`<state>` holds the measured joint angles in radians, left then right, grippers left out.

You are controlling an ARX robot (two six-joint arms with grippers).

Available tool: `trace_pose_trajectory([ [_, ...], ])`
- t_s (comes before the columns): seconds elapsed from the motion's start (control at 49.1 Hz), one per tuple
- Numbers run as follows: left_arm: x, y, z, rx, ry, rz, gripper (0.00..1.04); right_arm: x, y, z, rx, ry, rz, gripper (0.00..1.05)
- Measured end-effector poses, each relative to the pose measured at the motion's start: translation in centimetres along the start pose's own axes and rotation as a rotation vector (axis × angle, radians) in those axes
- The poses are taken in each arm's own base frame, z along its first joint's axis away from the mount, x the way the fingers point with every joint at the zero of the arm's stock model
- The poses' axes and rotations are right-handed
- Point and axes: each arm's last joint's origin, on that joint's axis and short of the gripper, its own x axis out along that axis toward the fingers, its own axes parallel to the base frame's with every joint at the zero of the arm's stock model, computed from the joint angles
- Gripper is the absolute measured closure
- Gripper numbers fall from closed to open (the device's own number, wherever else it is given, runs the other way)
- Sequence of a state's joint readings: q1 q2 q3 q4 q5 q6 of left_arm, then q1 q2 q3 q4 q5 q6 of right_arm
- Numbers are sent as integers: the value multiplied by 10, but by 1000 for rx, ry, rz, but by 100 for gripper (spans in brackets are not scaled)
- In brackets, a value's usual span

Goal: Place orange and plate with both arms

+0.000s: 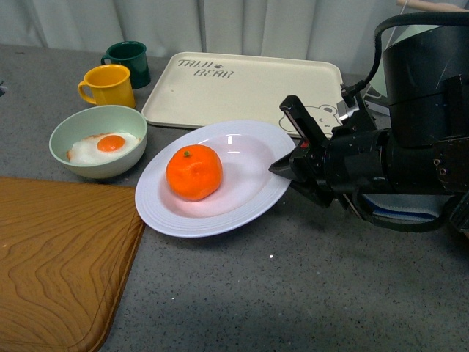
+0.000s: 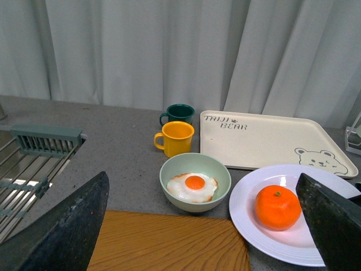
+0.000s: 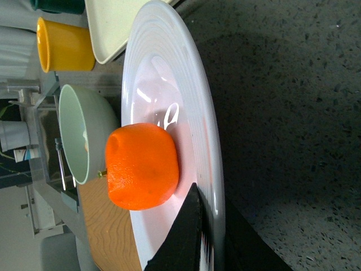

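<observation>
- We see the orange (image 1: 193, 172) resting in the plate (image 1: 157, 209), left of its centre and clear of the rim.
- Our right gripper (image 1: 287, 170) pinches the plate's right edge.
- Our left gripper (image 2: 202, 178) hangs spread wide, holding nothing.
- The bowl (image 1: 80, 128) and board (image 1: 58, 257) sit just beside the plate's left edge, and the tray (image 1: 242, 88) sits by its far edge.
- Open table (image 1: 293, 293) shows toward the near edge.

The plate (image 1: 168, 213) reads to me as glossy white glaze with fine ridges round its rim. The orange (image 1: 193, 172) has dimpled, faintly shiny skin. The counter (image 1: 293, 293) looks like matt grey speckled stone. Near left, the board (image 1: 51, 257) shows smooth wood grain. The tray (image 1: 242, 88) looks matt beige, the mugs (image 1: 110, 86) glossy. Far behind hangs a cloth curtain (image 2: 141, 51). The left gripper (image 2: 202, 176) has scuffed matt black fingers.
</observation>
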<state>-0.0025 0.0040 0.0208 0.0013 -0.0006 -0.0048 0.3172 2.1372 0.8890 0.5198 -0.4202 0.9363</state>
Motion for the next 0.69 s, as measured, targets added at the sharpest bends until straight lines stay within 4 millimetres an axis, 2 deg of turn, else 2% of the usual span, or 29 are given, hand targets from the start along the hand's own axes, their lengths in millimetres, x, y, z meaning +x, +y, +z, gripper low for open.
trace_pose_trajectory([
  [0.244, 0, 0, 0, 0, 0, 0, 7, -11, -4, 5, 4, -130, 115, 103],
  [0.448, 0, 0, 0, 0, 0, 0, 7, -17, 8, 19, 10, -200, 248, 104],
  [0.57, 0, 0, 0, 0, 0, 0, 7, -6, 22, 35, 18, -215, 300, 104],
  [0.692, 0, 0, 0, 0, 0, 0, 7, 12, 24, 50, 43, -215, 293, 104],
])
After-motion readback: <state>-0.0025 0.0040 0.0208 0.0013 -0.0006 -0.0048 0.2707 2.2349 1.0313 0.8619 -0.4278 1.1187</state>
